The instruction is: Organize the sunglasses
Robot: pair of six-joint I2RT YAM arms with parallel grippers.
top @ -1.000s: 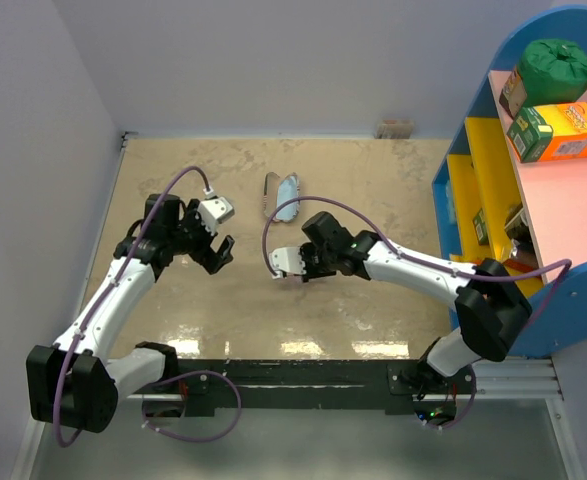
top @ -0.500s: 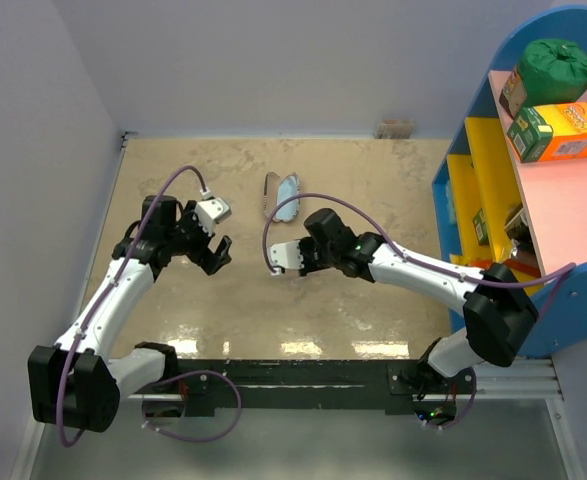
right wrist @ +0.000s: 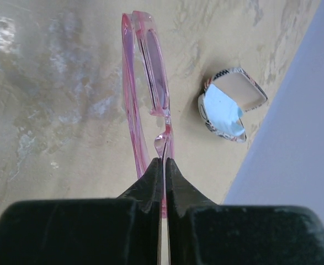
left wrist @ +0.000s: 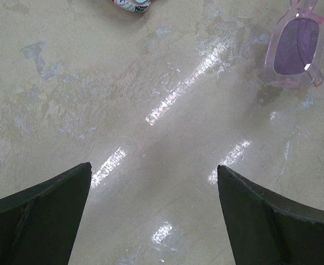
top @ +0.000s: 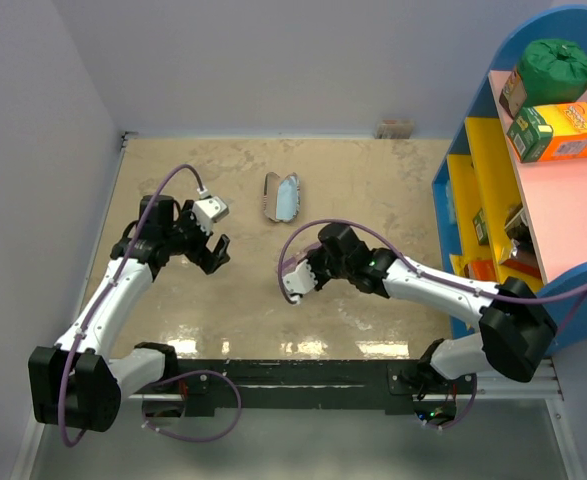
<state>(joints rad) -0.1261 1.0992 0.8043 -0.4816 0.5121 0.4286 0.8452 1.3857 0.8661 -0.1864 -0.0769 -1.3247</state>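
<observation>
The sunglasses (right wrist: 153, 72), pink and translucent, hang edge-on just above the tabletop, with my right gripper (right wrist: 163, 160) shut on the frame near the nose bridge. The left wrist view shows one purple-tinted lens of the sunglasses (left wrist: 297, 49) at its upper right. In the top view my right gripper (top: 295, 280) sits at the table's middle, and the glasses are too faint to make out there. My left gripper (top: 216, 252) stands open over bare table to the left, its fingertips (left wrist: 79, 176) wide apart with nothing between them.
An open flag-print case (top: 282, 197) with a light blue cloth inside lies behind the grippers, also seen as the case (right wrist: 230, 107) in the right wrist view. A blue and yellow shelf (top: 473, 180) at the right holds a green bag (top: 558, 62) and an orange box (top: 558, 135).
My right gripper has risen slightly and turned, carrying the sunglasses with it. The left arm has barely shifted.
</observation>
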